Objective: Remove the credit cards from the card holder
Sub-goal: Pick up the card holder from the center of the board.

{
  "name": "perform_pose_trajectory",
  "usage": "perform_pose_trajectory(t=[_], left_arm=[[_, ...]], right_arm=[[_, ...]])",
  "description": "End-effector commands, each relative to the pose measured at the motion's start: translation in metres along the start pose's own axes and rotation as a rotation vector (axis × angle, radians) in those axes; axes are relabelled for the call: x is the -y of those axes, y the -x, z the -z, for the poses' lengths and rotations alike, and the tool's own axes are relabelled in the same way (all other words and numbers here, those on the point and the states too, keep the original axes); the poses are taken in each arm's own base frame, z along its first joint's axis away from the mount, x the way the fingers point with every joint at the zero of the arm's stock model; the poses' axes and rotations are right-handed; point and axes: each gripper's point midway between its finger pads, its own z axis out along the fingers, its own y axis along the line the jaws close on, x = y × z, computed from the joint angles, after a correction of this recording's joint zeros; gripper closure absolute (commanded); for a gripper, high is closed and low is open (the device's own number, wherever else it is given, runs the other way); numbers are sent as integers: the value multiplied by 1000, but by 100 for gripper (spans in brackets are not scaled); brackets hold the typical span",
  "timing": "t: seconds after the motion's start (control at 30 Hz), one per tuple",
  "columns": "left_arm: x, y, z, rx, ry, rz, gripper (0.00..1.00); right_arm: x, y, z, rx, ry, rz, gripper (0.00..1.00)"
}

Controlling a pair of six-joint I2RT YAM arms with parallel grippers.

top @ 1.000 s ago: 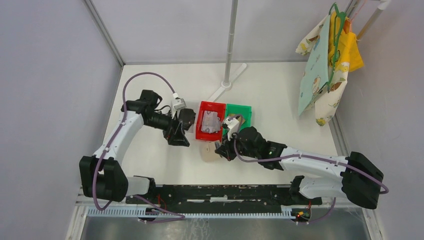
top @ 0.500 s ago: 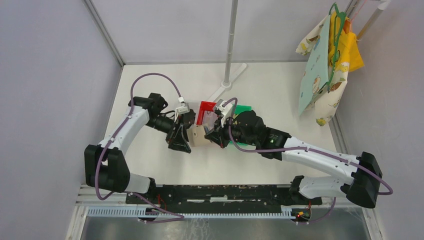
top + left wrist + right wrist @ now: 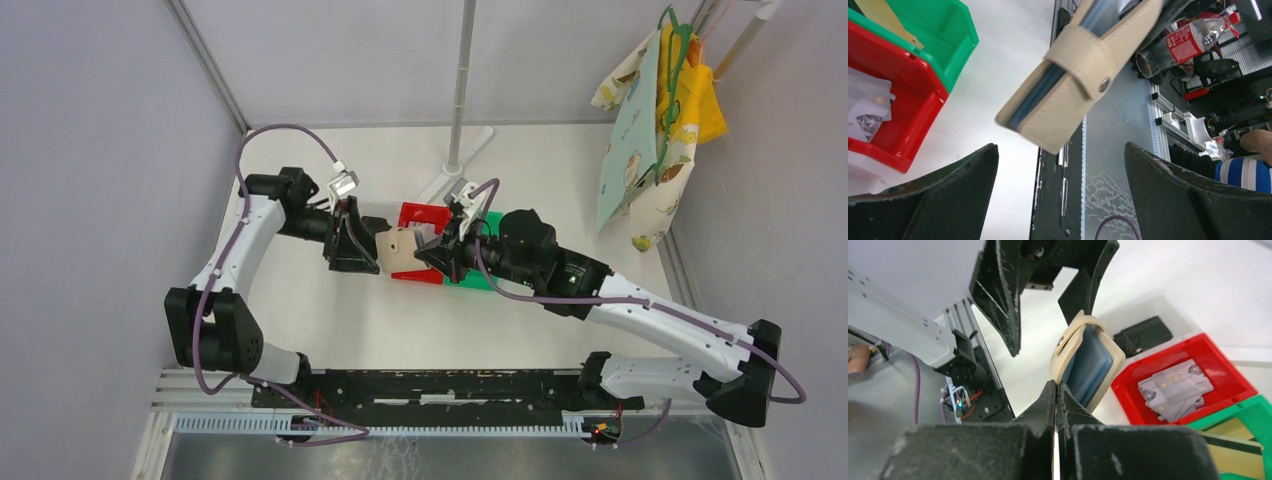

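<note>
We clamped the holder (image 3: 1088, 355) in our closed right fingers (image 3: 1044, 412), aloft over the bench (image 3: 560, 180), presumably so our wide-open left fingers (image 3: 943, 195) could reach it.

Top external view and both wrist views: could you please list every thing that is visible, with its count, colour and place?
table: one, white, under everything
card holder: one, tan with blue inside, flap snapped shut, held in the air
red bin: one, middle of the table
green bin: one, beside the red bin, on its right
silvery cards: several, exact count unclear, in the red bin
gold card: at least one, dark stripe, in the green bin
black box: one, beside the red bin
pole: one, grey, far side
hanging cloths: a few, patterned and yellow, far right
left end effector: open, fingers just short of the card holder
right end effector: shut on the card holder's edge
</note>
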Motion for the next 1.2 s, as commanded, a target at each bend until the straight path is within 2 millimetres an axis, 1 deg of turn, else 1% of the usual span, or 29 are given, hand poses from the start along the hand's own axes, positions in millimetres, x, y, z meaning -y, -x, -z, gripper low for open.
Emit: perform_pose_trajectory(t=[0.0, 0.03, 0.07, 0.1, 0.13, 0.17, 0.23, 0.3, 0.33, 0.4, 0.47, 0.5, 0.57, 0.67, 0.73, 0.83, 0.97, 1.03, 1.17], left_arm=[[9, 35, 11, 78, -1, 47, 0], [3, 39, 16, 77, 34, 69, 0], [-8, 45, 22, 72, 99, 110, 0], [-28, 55, 27, 79, 216, 151, 0], [-52, 67, 38, 113, 393, 186, 0], [-62, 80, 48, 149, 501, 131, 0], [-56, 99, 56, 203, 547, 57, 0], [-42, 106, 53, 228, 505, 32, 0], [-36, 106, 50, 233, 472, 26, 0], [-23, 102, 41, 242, 376, 83, 0], [-14, 95, 35, 247, 308, 131, 0], [-12, 93, 33, 259, 298, 141, 0], [-7, 96, 36, 322, 339, 143, 0], [0, 111, 42, 458, 388, 121, 0], [4, 118, 44, 523, 400, 148, 0], [13, 121, 37, 546, 351, 176, 0], [25, 122, 27, 561, 283, 182, 0], [29, 122, 25, 579, 258, 191, 1], [31, 120, 23, 577, 238, 224, 2]], right_arm=[[-9, 76, 22, 198, -21, 34, 100], [-7, 80, 24, 203, -33, 38, 100], [-6, 82, 25, 202, -44, 43, 100], [-1, 84, 26, 207, -71, 42, 100], [1, 86, 27, 208, -86, 43, 100], [4, 88, 28, 209, -106, 42, 100], [9, 89, 27, 206, -135, 36, 100], [11, 90, 25, 206, -144, 26, 100], [12, 92, 25, 210, -148, 22, 100], [12, 95, 25, 222, -149, 14, 100], [12, 101, 26, 246, -143, 6, 100], [12, 103, 26, 255, -136, 2, 100], [12, 112, 29, 286, -125, -14, 100], [11, 123, 32, 335, -105, -40, 100], [11, 131, 33, 372, -88, -64, 100], [13, 139, 30, 406, -73, -102, 100], [5, 144, 21, 424, 3, -138, 100], [2, 147, 19, 441, 28, -152, 100], [0, 154, 22, 477, 57, -174, 100]])
